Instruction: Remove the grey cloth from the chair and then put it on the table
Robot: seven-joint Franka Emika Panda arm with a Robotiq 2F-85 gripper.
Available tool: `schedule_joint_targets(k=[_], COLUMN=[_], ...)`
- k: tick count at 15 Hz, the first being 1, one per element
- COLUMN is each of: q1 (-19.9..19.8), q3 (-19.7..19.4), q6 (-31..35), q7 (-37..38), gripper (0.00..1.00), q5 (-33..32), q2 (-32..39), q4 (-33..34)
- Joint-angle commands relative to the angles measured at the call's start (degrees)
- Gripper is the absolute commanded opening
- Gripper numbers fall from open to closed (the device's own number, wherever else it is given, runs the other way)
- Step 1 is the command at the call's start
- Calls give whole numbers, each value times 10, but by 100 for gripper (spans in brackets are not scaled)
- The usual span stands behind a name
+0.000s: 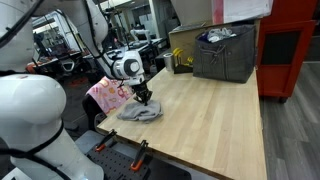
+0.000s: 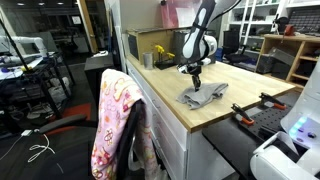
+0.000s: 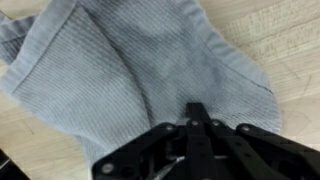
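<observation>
The grey cloth lies crumpled on the wooden table near its edge; it also shows in an exterior view and fills the wrist view. My gripper stands over it, fingers pressed together on a raised fold of the cloth; in an exterior view it points straight down. The chair beside the table carries a pink flowered cloth.
A dark grey bin and a yellow object stand at the table's far end. Orange-handled clamps grip the table's near edge. A red cabinet stands beyond the table.
</observation>
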Motion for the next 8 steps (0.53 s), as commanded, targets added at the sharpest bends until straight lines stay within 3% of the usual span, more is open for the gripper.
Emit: schedule_joint_targets(k=[1,4,8], q1=[43,57,49], q3=[-30,-54,-82], q6=[13,-12,-44], q7=[107,123,134], gripper=[0,0,0], q5=[-58,-100,-144], q2=[49,75,117], q4=[41,83,148])
